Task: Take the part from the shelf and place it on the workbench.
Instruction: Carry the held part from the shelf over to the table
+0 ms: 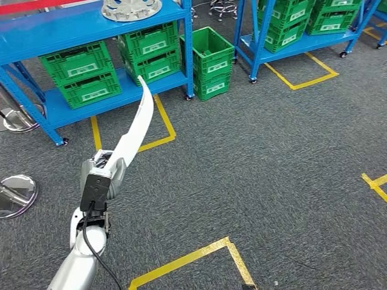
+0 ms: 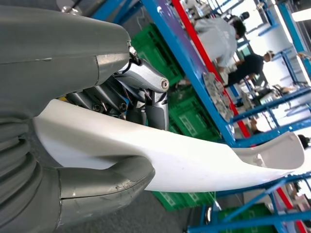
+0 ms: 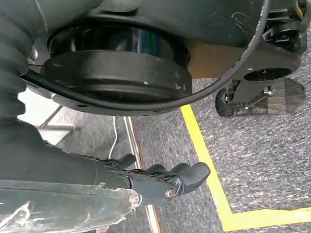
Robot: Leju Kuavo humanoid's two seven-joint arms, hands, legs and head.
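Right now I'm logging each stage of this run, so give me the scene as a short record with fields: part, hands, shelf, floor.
part: long curved white part, off the shelf, raised over the floor
left hand: left hand grips the part's lower end; thumb and fingers wrap it
right hand: right hand hangs by the floor, fingers loosely curled, holding nothing
shelf: blue shelf ahead, with green crates and a round grey part on top
floor: grey carpet with yellow tape
workbench: not seen
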